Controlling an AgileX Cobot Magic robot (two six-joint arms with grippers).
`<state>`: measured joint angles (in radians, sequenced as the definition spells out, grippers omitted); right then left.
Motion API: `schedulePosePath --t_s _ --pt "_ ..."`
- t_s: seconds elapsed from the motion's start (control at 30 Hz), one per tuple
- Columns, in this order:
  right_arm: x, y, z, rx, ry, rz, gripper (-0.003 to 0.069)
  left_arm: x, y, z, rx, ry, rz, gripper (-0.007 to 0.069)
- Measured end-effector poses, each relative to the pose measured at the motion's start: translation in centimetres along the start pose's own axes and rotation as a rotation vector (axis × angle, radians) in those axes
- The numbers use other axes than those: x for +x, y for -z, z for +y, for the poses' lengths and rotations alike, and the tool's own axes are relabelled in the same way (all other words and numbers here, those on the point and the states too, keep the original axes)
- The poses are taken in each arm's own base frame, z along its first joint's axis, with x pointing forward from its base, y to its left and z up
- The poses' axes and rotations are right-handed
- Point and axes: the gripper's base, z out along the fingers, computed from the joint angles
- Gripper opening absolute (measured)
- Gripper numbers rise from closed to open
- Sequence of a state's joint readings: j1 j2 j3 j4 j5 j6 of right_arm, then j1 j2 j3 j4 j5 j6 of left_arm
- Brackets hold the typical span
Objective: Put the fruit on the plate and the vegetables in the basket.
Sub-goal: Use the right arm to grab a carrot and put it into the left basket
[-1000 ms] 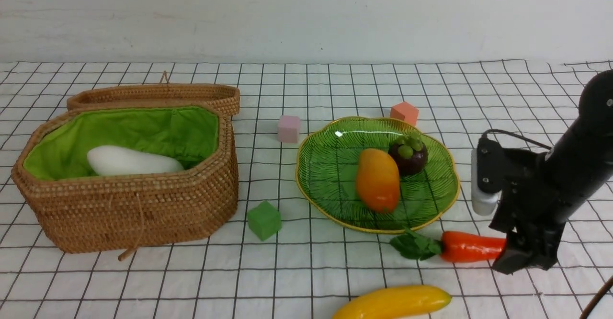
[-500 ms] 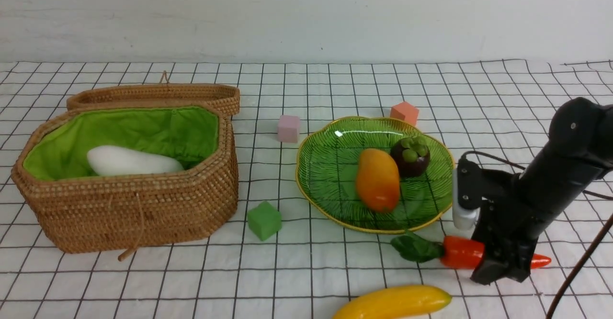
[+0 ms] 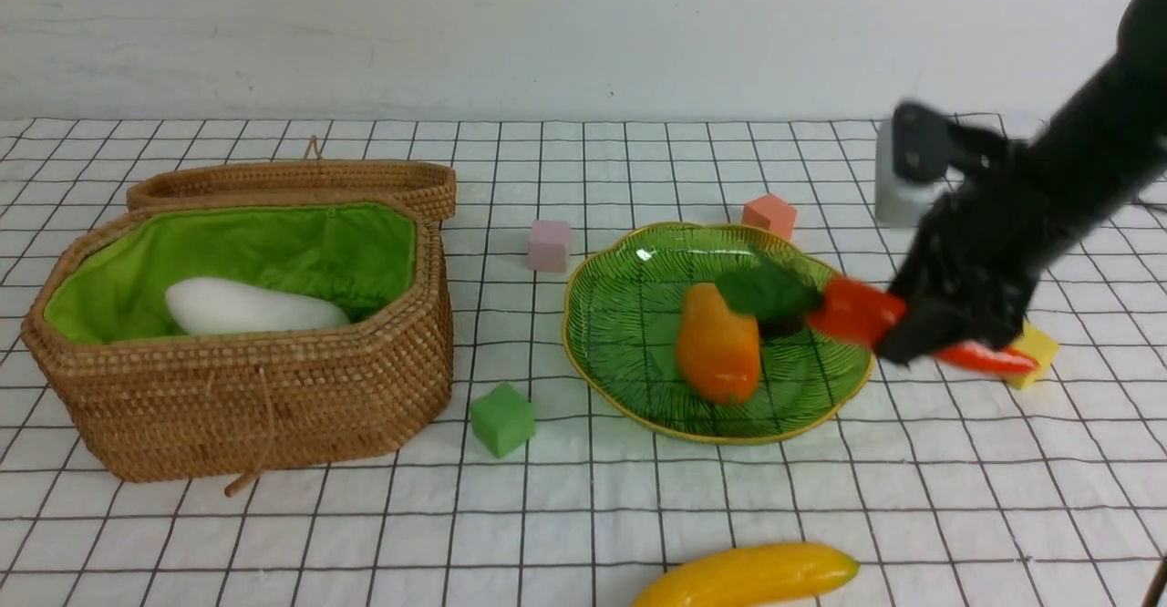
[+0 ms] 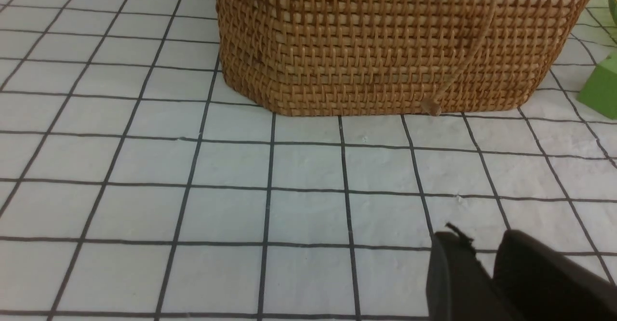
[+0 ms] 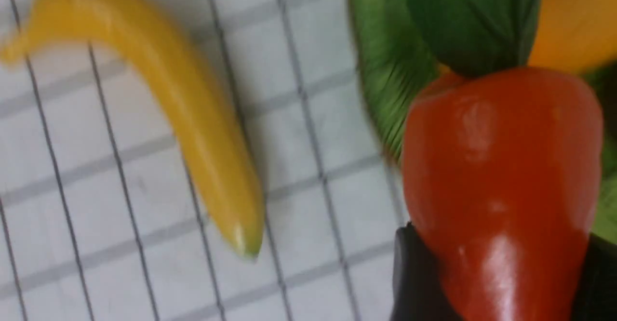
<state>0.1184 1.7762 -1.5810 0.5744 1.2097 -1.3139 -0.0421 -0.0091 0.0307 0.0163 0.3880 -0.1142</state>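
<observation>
**Room Around the Plate**

Left of the plate (image 3: pixel 620 334), a gap of bare cloth is left before the basket (image 3: pixel 273 406). It is narrowed by the green cube (image 3: pixel 501 418) and the pink cube (image 3: pixel 550 244). Behind the plate, the orange cube (image 3: pixel 770 213) is set just beside the rim. The plate's right edge is blocked from above by the right gripper (image 3: pixel 912 338) and the carrot (image 3: pixel 848 311). In front, open cloth is bounded by the banana (image 3: pixel 748 573).

Robotics lab test bench, not a home or kitchen. The table is covered with a white cloth (image 3: pixel 583 498) printed with a black grid, and behind it is a bare white wall (image 3: pixel 547 33). Everything on it is a prop: plastic toy food such as a banana (image 3: pixel 748 575), mango (image 3: pixel 718 344) and carrot (image 3: pixel 852 311), plus loose foam cubes (image 3: pixel 502 418) in mixed colours. A black robot arm (image 3: pixel 1085 151) with a pale camera housing (image 3: pixel 893 197) at its wrist reaches over the cloth.
</observation>
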Motion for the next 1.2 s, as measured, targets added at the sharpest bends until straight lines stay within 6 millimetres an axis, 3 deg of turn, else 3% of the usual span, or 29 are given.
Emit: schedulePosePath --t_s 0.13,0.2,0.27,0.3,0.33,0.37,0.5,0.7,0.73,0.87,1.03,1.13,1.17,1.2 --pt "-7.4 1.7 1.5 -0.020 -0.014 -0.370 0.0361 0.0 0.0 0.0 0.000 0.000 0.000 0.0132" --pt "-9.7 1.6 2.1 -0.026 -0.020 -0.479 0.0361 0.0 0.0 0.0 0.000 0.000 0.000 0.0133" --pt "-13.7 0.2 3.7 -0.029 -0.016 -0.623 0.0361 0.0 0.0 0.0 0.000 0.000 0.000 0.0134" --pt "-14.5 0.0 3.8 -0.014 -0.017 -0.650 0.0361 0.0 0.0 0.0 0.000 0.000 0.000 0.0134" --pt "-16.9 -2.5 4.5 0.009 -0.007 -0.692 0.0361 0.0 0.0 0.0 0.000 0.000 0.000 0.0137" --pt "-17.2 -2.4 4.7 0.014 -0.002 -0.700 0.0361 0.0 0.0 0.0 0.000 0.000 0.000 0.0137" --pt "-21.4 -9.6 5.8 0.029 0.016 -0.730 0.0361 0.0 0.0 0.0 0.000 0.000 0.000 0.0145" --pt "-22.8 -17.9 5.5 0.080 0.037 -0.722 0.0361 0.0 0.0 0.0 0.000 0.000 0.000 0.0148" --pt "-22.8 -17.9 5.6 0.078 0.038 -0.722 0.0361 0.0 0.0 0.0 0.000 0.000 0.000 0.0148" --pt "-21.7 -21.8 4.9 0.092 0.021 -0.674 0.0361 0.0 0.0 0.0 0.000 0.000 0.000 0.0156" --pt "-21.5 -22.2 4.7 0.091 -0.002 -0.668 0.0365 0.0 0.0 0.0 0.000 0.000 0.000 0.0163" --pt "-21.6 -22.0 4.7 0.084 -0.035 -0.673 0.0422 0.0 0.0 0.0 0.000 0.000 0.000 0.0165" --pt "-21.5 -21.8 4.6 0.079 -0.050 -0.666 0.0511 0.0 0.0 0.0 0.000 0.000 0.000 0.0165" --pt "-21.5 -21.8 4.6 0.076 -0.053 -0.667 0.0523 0.0 0.0 0.0 0.000 0.000 0.000 0.0165"
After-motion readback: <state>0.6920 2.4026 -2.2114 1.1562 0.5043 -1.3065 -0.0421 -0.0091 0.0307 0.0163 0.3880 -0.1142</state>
